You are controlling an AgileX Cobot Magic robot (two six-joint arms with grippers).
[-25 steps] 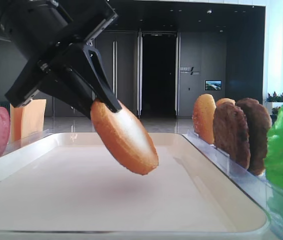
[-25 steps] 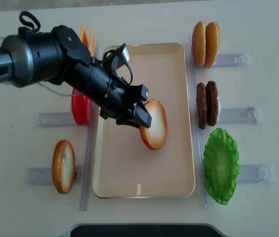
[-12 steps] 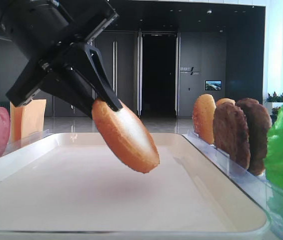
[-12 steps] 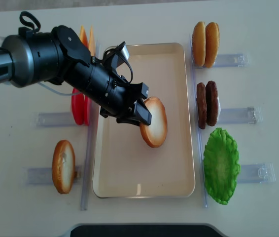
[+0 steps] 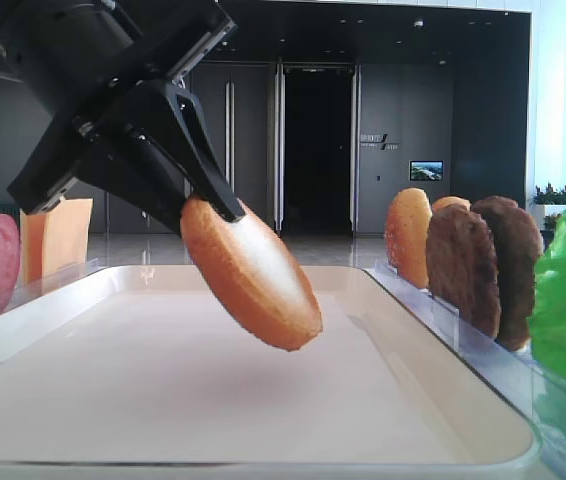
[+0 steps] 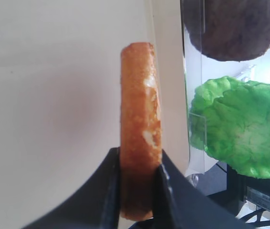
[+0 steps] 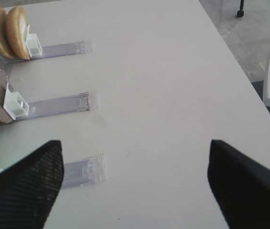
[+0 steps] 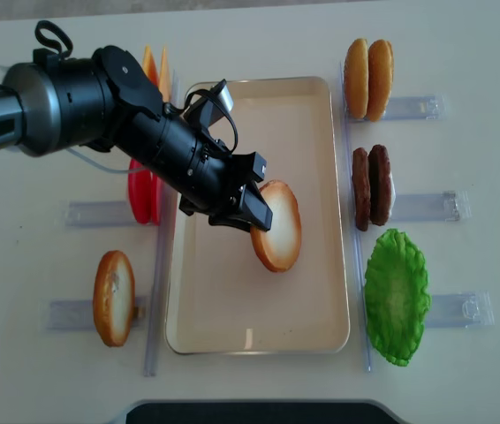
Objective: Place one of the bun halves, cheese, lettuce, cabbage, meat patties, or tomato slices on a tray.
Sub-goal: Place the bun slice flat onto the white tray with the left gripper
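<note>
The right gripper (image 7: 135, 191) shows only as two dark fingertips at the bottom of its own view, standing well apart over bare table; the overhead view does not catch it at all. The left gripper (image 8: 252, 210) is pinched shut on a bun half (image 8: 276, 226), held tilted above the middle of the tray (image 8: 259, 340), clear of its floor. Right of the tray stand two more buns (image 8: 367, 67), the meat patties (image 8: 373, 186) and lettuce (image 8: 397, 296); on the left, tomato slices (image 8: 140, 196), cheese (image 8: 148, 64), another bun (image 8: 114, 298).
</note>
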